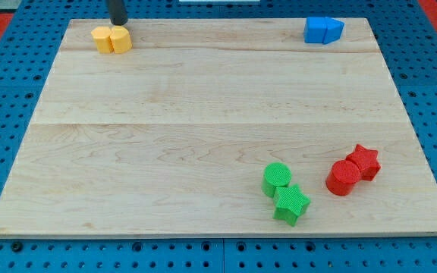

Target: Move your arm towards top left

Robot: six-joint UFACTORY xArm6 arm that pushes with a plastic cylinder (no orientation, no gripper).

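Rod tip (118, 23) at the desk's (203, 114) top-left edge, just above two yellow blocks (111, 39); no claw shows. Two blue (323, 29), two green (284, 192), two red (353, 170); centre open.

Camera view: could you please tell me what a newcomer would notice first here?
Four bright pairs of blocks stand out on the pale wooden board: yellow blocks top left, blue blocks top right, and the green cylinder, green star, red cylinder and red star at the bottom right. My tip sits just above the yellow blocks.
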